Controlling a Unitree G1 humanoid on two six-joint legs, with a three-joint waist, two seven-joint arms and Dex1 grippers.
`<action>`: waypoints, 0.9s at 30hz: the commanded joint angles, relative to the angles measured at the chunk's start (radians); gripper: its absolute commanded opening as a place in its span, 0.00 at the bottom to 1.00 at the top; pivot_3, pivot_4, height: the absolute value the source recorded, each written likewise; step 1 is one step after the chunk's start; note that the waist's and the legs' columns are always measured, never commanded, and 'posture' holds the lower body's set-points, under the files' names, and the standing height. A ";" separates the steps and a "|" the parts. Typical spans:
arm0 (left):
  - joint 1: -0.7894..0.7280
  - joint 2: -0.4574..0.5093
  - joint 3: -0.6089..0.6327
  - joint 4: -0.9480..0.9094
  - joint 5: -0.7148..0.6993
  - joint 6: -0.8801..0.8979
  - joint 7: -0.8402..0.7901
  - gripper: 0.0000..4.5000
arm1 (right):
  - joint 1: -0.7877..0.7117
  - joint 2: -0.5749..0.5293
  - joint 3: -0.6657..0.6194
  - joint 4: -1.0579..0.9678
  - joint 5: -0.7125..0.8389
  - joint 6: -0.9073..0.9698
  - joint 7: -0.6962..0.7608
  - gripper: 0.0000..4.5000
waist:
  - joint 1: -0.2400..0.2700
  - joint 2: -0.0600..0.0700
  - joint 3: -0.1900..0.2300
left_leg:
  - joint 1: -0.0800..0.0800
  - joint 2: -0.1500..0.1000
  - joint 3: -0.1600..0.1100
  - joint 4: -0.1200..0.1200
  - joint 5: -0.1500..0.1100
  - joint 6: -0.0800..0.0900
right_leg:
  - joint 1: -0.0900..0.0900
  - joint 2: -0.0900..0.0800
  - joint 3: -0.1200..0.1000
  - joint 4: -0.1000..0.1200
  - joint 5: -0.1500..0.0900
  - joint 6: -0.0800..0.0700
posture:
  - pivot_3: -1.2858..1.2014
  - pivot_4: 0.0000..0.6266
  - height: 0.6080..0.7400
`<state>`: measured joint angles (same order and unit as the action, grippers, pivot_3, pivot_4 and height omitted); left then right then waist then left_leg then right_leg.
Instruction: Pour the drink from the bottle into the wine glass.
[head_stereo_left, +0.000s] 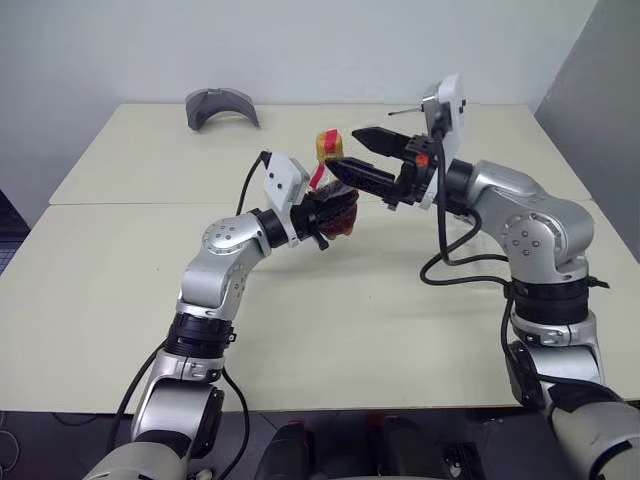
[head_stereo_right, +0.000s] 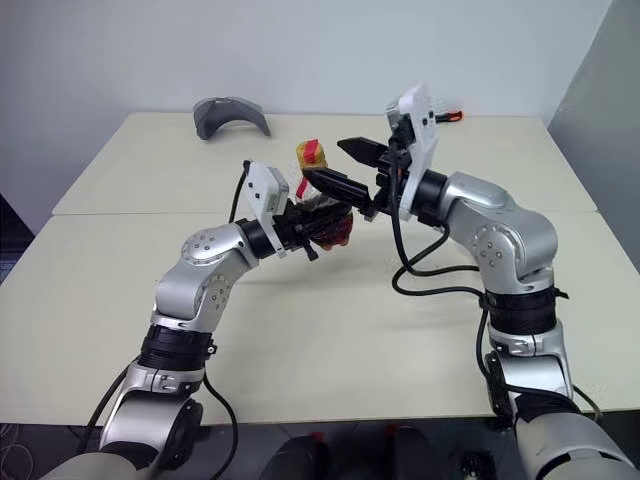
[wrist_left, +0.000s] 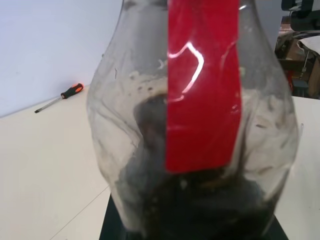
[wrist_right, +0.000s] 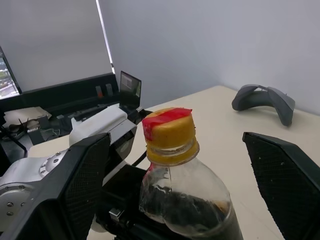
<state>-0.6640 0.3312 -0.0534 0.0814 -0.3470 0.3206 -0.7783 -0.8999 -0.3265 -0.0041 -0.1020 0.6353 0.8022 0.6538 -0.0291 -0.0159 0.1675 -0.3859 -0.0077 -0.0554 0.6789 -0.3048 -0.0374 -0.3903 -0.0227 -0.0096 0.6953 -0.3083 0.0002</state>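
The bottle (head_stereo_left: 341, 214) is a squat clear plastic one with a red label strip (wrist_left: 202, 85) and a yellow cap (wrist_right: 167, 131) topped with red tape. It is held upright above the table. My left gripper (head_stereo_left: 333, 210) is shut on its bulbous body. The drink (wrist_left: 200, 212) is dark and lies low in the bottle. My right gripper (head_stereo_right: 323, 160) is open, one finger (wrist_right: 80, 185) on each side of the cap and neck, not touching them. The wine glass is out of view.
A grey curved object (head_stereo_left: 220, 105) lies at the table's far left. A screwdriver (wrist_left: 60, 96) with an orange handle rests near the far edge behind my right arm. The cream table (head_stereo_left: 110, 300) has a seam running across it.
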 joint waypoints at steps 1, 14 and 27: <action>-0.024 0.004 0.011 -0.040 -0.005 -0.026 -0.010 0.16 | -0.055 0.037 -0.003 0.013 -0.008 -0.041 -0.010 1.00 | -0.001 0.000 0.000 | 0.000 0.000 0.000 0.000 0.000 0.000 | 0.000 0.000 0.000 0.000 0.000 0.000 | 0.52 0.24 1.00; -0.020 0.015 0.015 -0.041 -0.002 -0.024 -0.015 0.16 | -0.066 0.077 0.017 0.038 -0.042 -0.083 0.003 0.92 | 0.000 0.000 0.000 | 0.000 0.000 0.000 0.000 0.000 0.000 | 0.000 0.000 0.000 0.000 0.000 0.000 | 0.52 0.24 1.00; -0.001 0.021 0.021 -0.063 -0.011 0.004 -0.001 0.16 | -0.068 0.093 0.014 0.071 -0.083 -0.154 -0.002 0.26 | -0.001 0.000 0.000 | 0.000 0.000 0.000 0.000 0.000 0.000 | 0.000 0.000 0.000 0.000 0.000 0.000 | 0.52 0.24 1.00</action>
<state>-0.6624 0.3492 -0.0520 0.0790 -0.3454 0.3267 -0.7828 -0.9429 -0.2282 0.0273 -0.0143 0.5608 0.6832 0.6575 -0.0299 -0.0158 0.1675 -0.3859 -0.0076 -0.0554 0.6789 -0.3047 -0.0376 -0.3907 -0.0227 -0.0096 0.6956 -0.3083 0.0002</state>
